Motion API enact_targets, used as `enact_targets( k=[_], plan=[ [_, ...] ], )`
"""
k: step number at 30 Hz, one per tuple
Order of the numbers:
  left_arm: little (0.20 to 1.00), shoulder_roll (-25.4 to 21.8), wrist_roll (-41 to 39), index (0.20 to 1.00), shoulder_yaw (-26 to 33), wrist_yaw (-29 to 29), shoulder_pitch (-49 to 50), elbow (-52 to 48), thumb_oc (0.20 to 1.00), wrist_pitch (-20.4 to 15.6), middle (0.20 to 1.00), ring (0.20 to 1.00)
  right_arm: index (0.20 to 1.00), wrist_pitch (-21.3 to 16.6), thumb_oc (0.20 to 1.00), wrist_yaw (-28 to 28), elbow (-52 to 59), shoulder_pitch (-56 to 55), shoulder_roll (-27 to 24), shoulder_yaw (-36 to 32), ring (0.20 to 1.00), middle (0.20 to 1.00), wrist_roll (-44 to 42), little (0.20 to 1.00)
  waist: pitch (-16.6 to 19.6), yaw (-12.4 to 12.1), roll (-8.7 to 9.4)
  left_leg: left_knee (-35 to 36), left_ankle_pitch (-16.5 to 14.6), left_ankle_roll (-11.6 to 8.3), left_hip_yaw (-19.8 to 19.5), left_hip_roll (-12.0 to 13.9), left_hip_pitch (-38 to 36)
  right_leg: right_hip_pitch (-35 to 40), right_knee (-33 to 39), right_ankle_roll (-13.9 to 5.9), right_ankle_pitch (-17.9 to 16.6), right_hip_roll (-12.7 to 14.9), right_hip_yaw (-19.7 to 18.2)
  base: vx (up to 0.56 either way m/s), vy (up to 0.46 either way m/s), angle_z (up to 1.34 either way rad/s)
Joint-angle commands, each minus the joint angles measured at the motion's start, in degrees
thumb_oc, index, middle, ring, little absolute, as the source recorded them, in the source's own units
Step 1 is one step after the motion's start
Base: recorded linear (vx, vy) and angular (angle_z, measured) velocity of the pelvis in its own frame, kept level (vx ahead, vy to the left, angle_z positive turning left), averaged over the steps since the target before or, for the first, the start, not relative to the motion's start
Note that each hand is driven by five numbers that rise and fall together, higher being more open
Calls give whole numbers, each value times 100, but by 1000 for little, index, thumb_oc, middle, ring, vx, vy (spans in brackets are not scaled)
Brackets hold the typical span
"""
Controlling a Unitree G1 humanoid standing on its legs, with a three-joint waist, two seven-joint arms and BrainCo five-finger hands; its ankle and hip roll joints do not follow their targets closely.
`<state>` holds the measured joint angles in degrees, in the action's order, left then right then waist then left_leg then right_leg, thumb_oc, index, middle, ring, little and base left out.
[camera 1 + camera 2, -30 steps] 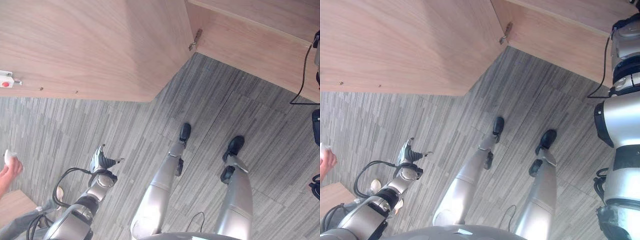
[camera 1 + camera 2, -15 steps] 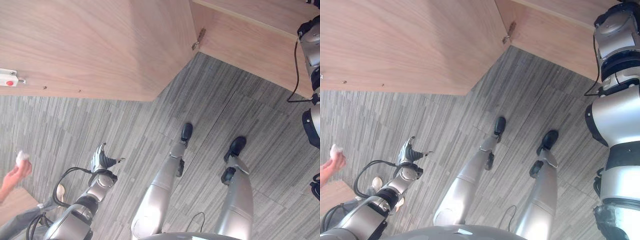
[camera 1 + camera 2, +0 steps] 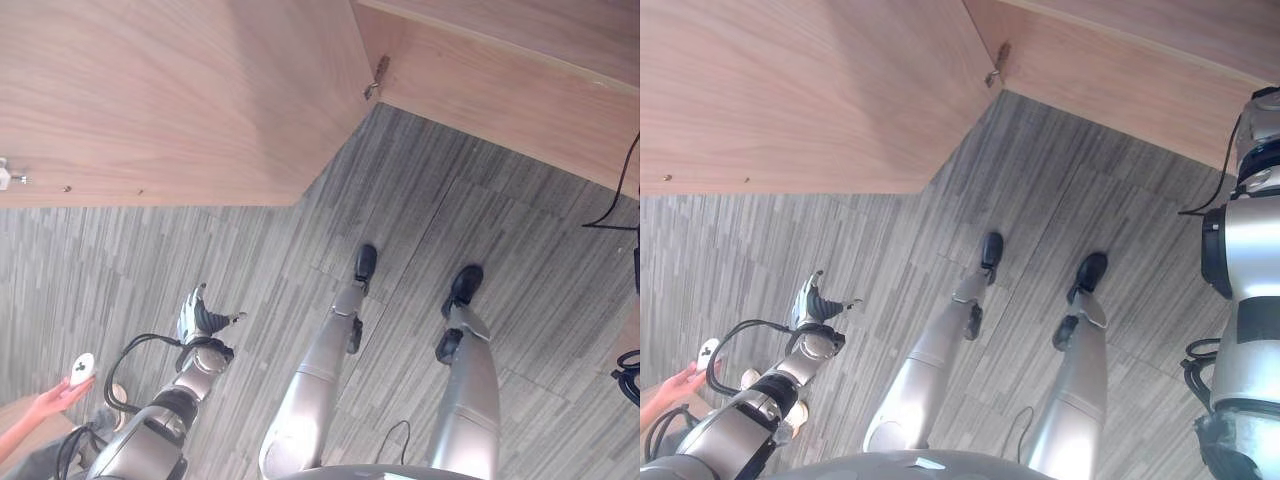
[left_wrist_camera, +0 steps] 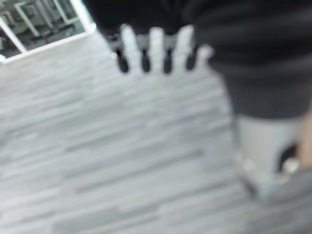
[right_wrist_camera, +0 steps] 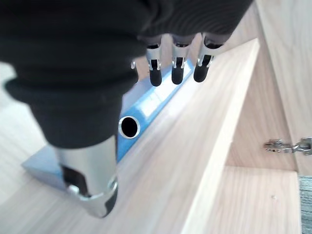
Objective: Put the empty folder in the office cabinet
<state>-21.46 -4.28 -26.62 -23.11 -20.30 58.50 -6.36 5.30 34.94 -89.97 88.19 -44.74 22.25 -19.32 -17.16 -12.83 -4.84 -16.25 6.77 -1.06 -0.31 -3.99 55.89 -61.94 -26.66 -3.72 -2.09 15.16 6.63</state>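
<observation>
Grey striped carpet (image 3: 470, 210) covers the floor, seen from the head views, with an open wooden cabinet door (image 3: 170, 90) standing out over it at the upper left and the cabinet (image 3: 520, 90) body running along the upper right, a metal hinge (image 3: 375, 78) at the corner where they meet. The same hinge (image 5: 287, 145) shows on the inner wall in the right wrist view.

Inside the cabinet, a pale wooden shelf (image 5: 204, 161) carries the blue folder (image 5: 146, 114), which lies flat along it with the round metal-rimmed hole (image 5: 129, 126) of its spine facing out. The right hand (image 5: 178, 66) hangs just above the folder, fingers straight and relaxed, thumb beside the spine, gripping nothing; I cannot tell if the fingertips touch the folder.

The left hand (image 3: 198, 318) hangs low at the robot's left side above the carpet, fingers loosely spread and empty.

At the lower left edge a person's hand (image 3: 55, 400) reaches in holding a small white object (image 3: 81, 367), near the left arm but apart from it. A corner of light wood shows under that hand.
</observation>
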Motion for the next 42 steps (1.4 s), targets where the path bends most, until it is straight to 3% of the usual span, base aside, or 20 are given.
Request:
enact_targets(
  k=[1, 7, 8, 12, 23, 36, 42],
  plan=[
    [1000, -154, -202, 1000, 483, -143, -138, 424, 1000, 129, 1000, 1000, 1000, -251, 1000, -161, 289, 216, -240, 468, 1000, 1000, -379, 1000, -294, -2, -216, 510, -415, -72, -100, 178, -90, 261, -308, -197, 733, -40, -216, 11, -4, -7],
    [1000, -211, -250, 1000, 489, -82, -161, 503, 1000, 103, 1000, 1000, 1000, -514, 1000, -588, 465, 331, -40, 466, 1000, 1000, -804, 1000, -309, 34, -185, 484, -428, -67, -103, 221, -82, 252, -322, -175, 724, -71, -245, 5, 0, -6],
    [1000, -255, -243, 1000, 472, -50, -69, 476, 1000, 78, 1000, 1000, 1000, -700, 1000, -755, 597, 466, 21, 521, 1000, 1000, -1072, 1000, -311, 0, -180, 469, -423, -74, -107, 231, -80, 250, -344, -167, 729, -70, -247, 0, 0, 0],
    [1000, -334, -195, 1000, 440, -10, 49, 432, 1000, 51, 1000, 1000, 1000, -859, 1000, -1054, 754, 587, 121, 664, 1000, 1000, -1361, 1000, -293, -83, -187, 467, -418, -83, -127, 232, -67, 261, -342, -164, 744, -65, -238, 0, 0, 0],
    [1000, -514, -77, 1000, 278, 230, 146, 279, 1000, -9, 1000, 1000, 1000, -1014, 1000, -1908, 1193, 896, 393, 1494, 1000, 1000, -1464, 1000, -180, -347, -177, 459, -350, -91, -191, 178, -26, 170, -409, -165, 735, -46, -250, -1, -2, 1],
    [1000, -449, -21, 1000, 308, 307, 58, 443, 1000, -12, 1000, 1000, 1000, -961, 1000, -1708, 956, 544, 323, 1190, 1000, 1000, -1074, 1000, -157, -294, -125, 484, -318, -96, -132, 172, -100, 320, -232, -199, 653, -68, -237, 0, 0, 0],
    [1000, -377, 160, 1000, 515, 240, 71, 624, 1000, 41, 1000, 1000, 1000, -1000, 1000, -1127, 1410, -553, 618, 593, 1000, 1000, -355, 1000, -131, -58, 25, 585, -332, -151, -52, 262, -714, 1119, 227, -228, 526, -153, -88, -15, 1, -3]
  ],
)
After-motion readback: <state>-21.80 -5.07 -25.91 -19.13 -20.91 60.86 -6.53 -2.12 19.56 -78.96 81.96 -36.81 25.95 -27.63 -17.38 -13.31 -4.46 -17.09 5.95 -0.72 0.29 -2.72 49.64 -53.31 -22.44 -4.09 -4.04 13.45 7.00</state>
